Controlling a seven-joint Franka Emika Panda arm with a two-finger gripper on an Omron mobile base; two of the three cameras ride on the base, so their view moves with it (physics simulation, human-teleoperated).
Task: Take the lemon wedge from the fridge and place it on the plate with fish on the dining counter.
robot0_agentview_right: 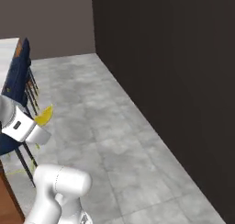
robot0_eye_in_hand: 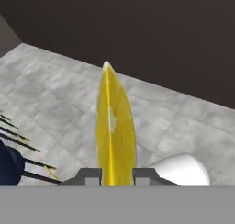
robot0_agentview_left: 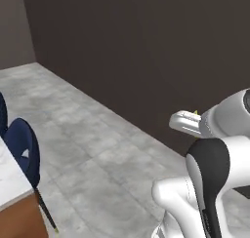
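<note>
End effector (robot0_eye_in_hand: 117, 175): closed on the lemon wedge; in the hand view the two dark finger tips stand at either side of the wedge's lower end, touching it.
Lemon wedge (robot0_eye_in_hand: 114, 126): clamped between the finger tips, thin edge toward the hand camera, pointed tip away from the end effector. In the right base view the lemon wedge (robot0_agentview_right: 44, 115) projects as a yellow piece from the front of the white hand, held in the air above the floor. In the left base view a tiny yellow tip (robot0_agentview_left: 196, 112) shows at the top of the hand.
Arm: white links with dark joints; rises from the lower right of the left base view and the lower left of the right base view, the hand level and clear of all furniture.
Desk (robot0_agentview_left: 10, 176): white, grey-veined marble top on a wooden base, at the lower left of the left base view; well apart from the lemon wedge.
Stools (robot0_agentview_left: 24, 147): dark blue, with thin dark legs, standing just beside the desk edge; seen also in the right base view (robot0_agentview_right: 16, 78), behind the hand.
Floor (robot0_agentview_right: 114, 140): grey stone-pattern tiles beneath the end effector.
Wall (robot0_agentview_left: 146, 51): dark, plain, meeting the floor beyond the hand.
</note>
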